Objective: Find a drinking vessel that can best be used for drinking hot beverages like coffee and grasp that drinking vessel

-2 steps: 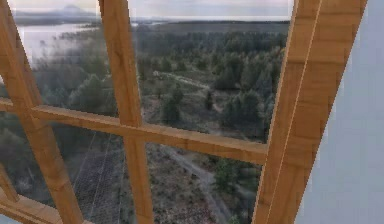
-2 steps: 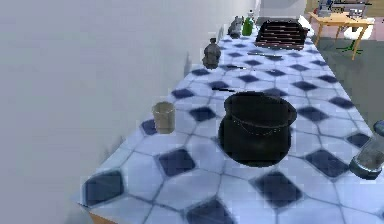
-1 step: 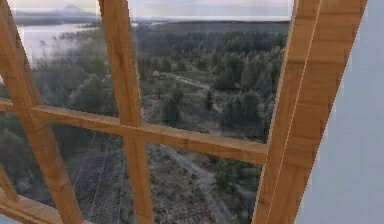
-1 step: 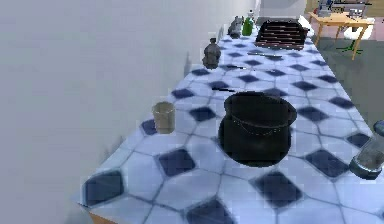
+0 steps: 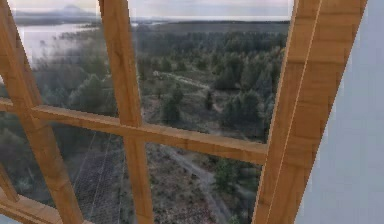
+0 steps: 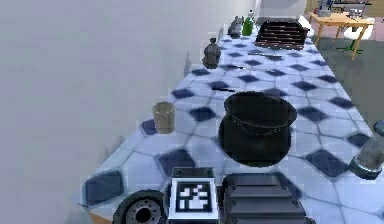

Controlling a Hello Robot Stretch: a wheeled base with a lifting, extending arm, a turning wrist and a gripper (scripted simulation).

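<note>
A small tan cup-like vessel (image 6: 163, 115) stands on the blue-and-white tiled countertop (image 6: 215, 85) close to the pale wall. At the arm side view's bottom edge sits a white square with black marks (image 6: 193, 197), with the arm's dark ribbed bar (image 6: 262, 202) to its right. Left of the square is the gripper's dark round body (image 6: 140, 210), nearer than the cup and well apart from it. I cannot make out its fingers, so I cannot tell whether it holds anything.
A big black pot (image 6: 258, 125) stands mid-counter, right of the cup. Farther along are a grey jar (image 6: 211, 53), a green bottle (image 6: 247, 25) and a dark rack (image 6: 280, 32). A grey vessel (image 6: 370, 155) sits at the right edge. The forward view faces a wooden-framed window (image 5: 130, 90).
</note>
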